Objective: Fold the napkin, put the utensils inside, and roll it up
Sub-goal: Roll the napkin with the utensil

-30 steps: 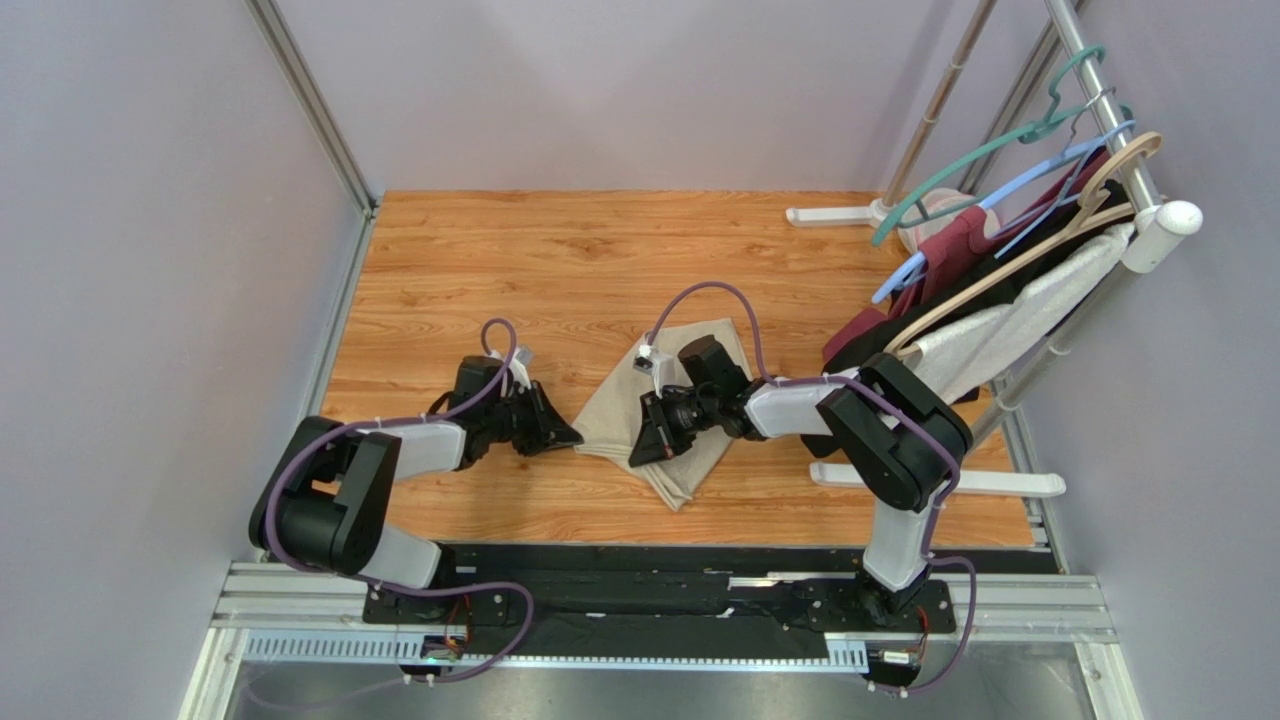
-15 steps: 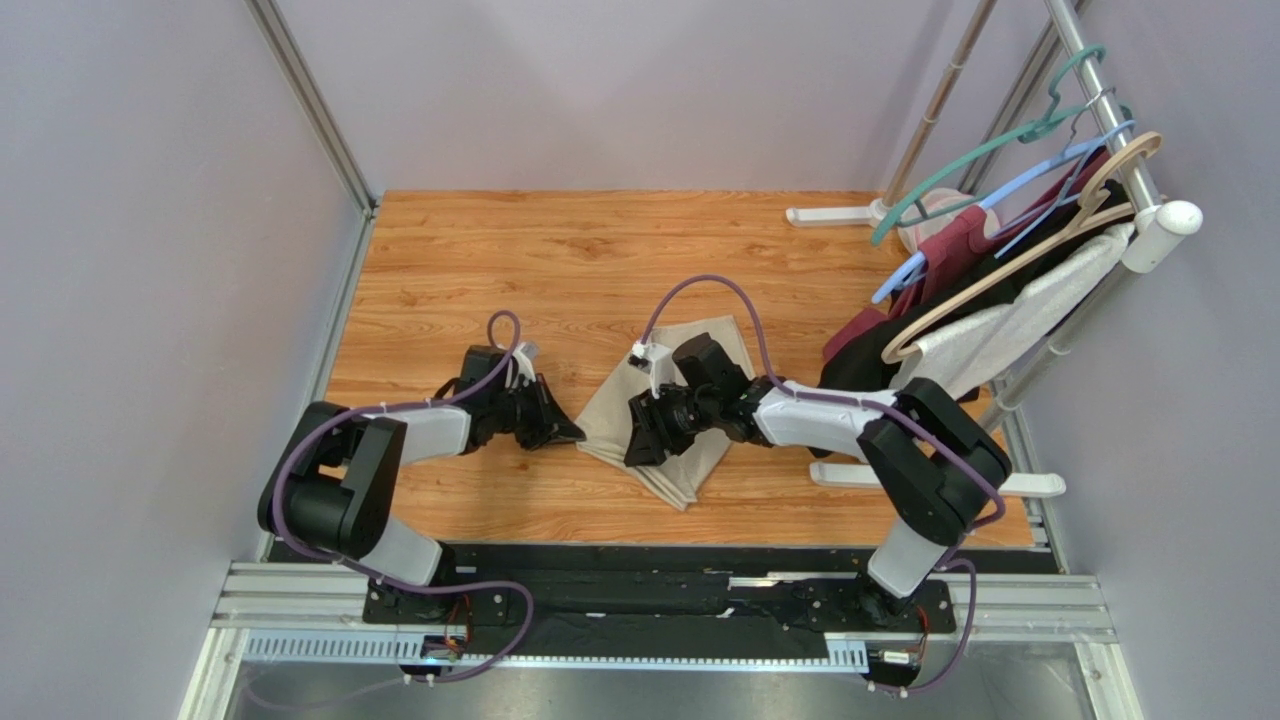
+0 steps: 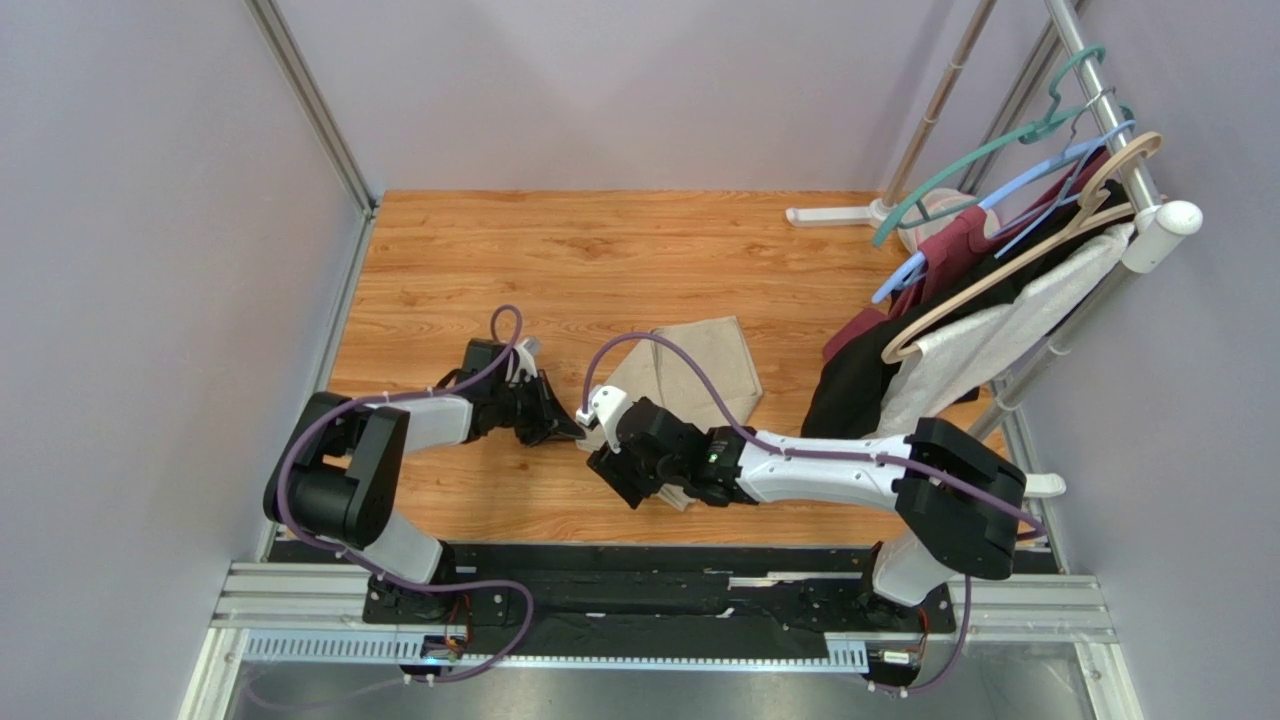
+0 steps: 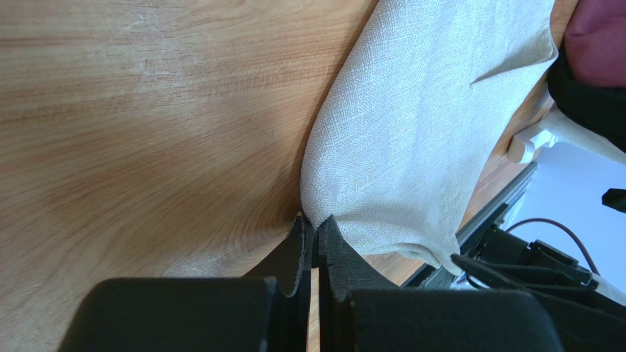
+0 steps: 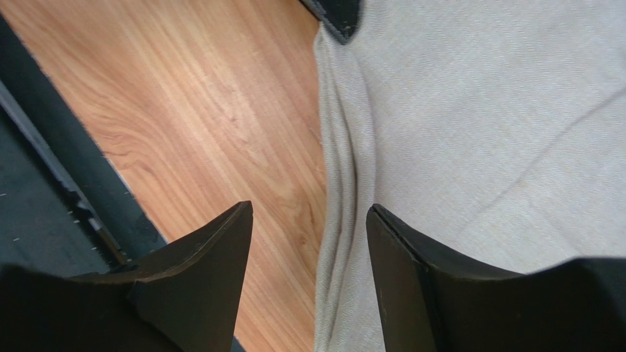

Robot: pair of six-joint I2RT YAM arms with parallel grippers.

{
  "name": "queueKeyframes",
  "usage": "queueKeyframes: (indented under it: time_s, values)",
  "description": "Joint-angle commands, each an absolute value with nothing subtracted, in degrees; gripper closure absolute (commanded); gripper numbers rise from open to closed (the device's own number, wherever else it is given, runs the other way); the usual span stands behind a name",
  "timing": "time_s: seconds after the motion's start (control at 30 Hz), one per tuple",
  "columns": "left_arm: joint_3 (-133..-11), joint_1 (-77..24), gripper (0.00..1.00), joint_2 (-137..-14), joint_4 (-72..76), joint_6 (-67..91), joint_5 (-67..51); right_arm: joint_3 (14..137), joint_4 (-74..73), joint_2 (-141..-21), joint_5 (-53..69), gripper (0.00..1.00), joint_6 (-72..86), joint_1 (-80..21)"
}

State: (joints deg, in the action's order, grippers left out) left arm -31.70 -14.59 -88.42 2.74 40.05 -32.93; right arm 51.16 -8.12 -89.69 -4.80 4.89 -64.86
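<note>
One step down: your napkin (image 3: 694,360) looks folded (no cutlery in sight), edge at the left claw (image 4: 314,220), pinched together, fold below the right claw (image 5: 308,207), spread apart; loading, rolling remain.

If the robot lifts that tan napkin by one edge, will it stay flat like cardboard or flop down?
Probably flop: the napkin is woven cloth that already lies folded, with soft creases along its edge. It looks thin, so likely light. It might also slide easily on the smooth wooden table.
</note>
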Motion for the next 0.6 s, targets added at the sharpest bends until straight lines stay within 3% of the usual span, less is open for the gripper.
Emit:
queueKeyframes:
  time_s: [0.0, 0.57]
  values:
    - [-33.1, -14.0, 1.00, -89.2, 1.1, 38.1, -32.9, 50.9, -6.6, -89.4, -17.8, 0.37, 1.4, -67.2]
    - [-33.3, -13.4, 1.00, -88.9, 1.2, 38.0, -33.2, 51.9, -7.6, -99.4, -34.9, 0.43, -1.8, -74.0]
